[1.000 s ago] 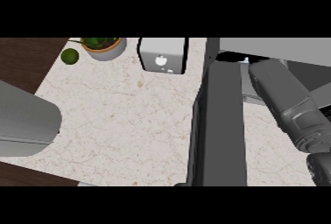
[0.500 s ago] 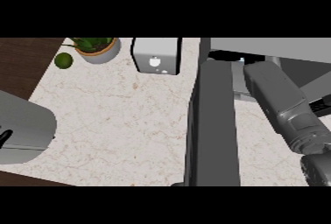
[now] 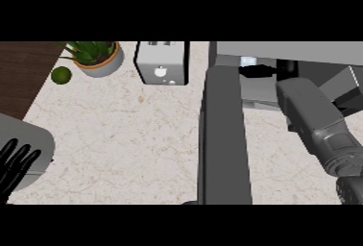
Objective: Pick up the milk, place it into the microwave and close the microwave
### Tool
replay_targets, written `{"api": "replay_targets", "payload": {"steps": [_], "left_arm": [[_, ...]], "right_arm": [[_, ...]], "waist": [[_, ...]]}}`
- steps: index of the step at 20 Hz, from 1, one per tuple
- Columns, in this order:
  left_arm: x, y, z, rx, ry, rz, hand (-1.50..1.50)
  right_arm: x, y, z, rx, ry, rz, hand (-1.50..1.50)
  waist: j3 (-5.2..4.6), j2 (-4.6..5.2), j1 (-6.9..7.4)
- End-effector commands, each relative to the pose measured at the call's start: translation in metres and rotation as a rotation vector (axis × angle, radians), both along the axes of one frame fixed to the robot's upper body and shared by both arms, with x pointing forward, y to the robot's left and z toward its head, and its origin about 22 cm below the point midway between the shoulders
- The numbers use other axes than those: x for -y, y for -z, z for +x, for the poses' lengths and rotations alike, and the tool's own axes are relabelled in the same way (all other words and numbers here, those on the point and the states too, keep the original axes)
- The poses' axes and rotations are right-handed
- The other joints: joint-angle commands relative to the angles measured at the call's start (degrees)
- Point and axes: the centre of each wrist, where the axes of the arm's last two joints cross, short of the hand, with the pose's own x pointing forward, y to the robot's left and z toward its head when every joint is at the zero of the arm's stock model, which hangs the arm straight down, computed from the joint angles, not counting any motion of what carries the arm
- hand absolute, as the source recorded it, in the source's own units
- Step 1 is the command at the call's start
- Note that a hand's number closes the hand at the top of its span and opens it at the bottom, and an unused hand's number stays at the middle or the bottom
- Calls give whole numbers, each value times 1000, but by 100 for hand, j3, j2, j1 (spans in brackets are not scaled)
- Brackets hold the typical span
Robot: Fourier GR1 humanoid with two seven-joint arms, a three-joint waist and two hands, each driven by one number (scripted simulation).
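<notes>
We note a pale speckled stone counter [image 3: 127, 139] with a dark wood strip along its left edge. On it, at the far left, stands a potted plant [image 3: 96, 56]; a small green fruit [image 3: 62, 75] lies just beside the pot. A toaster [image 3: 162, 62] stands to the plant's right. The microwave [image 3: 284, 53] sits at far right, its open door [image 3: 225, 139] extending over the counter.

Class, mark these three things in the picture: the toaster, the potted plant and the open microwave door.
toaster [image 3: 162, 67], head view, on its top face.
potted plant [image 3: 103, 62], head view, on the pot's rim.
microwave door [image 3: 224, 139], head view, on the door's upper edge.
</notes>
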Motion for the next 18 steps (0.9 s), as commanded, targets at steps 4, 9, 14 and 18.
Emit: {"api": "replay_targets", "payload": {"steps": [4,9,14,18], "left_arm": [[19,20,-2,-32,146,-8,-150],[44,38,17,-89,274,30,-150],[56,44,18,-83,298,71,-150],[71,49,36,-85,271,116,-150]], "right_arm": [[17,25,-14,-19,-191,206,-150],[4,60,-31,-51,-283,364,-150],[-15,110,-64,-82,-357,498,-150],[-22,144,-93,-112,-397,534,-150]], "waist": [[-4,-115,-207],[-12,-169,-384],[-21,-264,-514],[-28,-322,-681]]}}
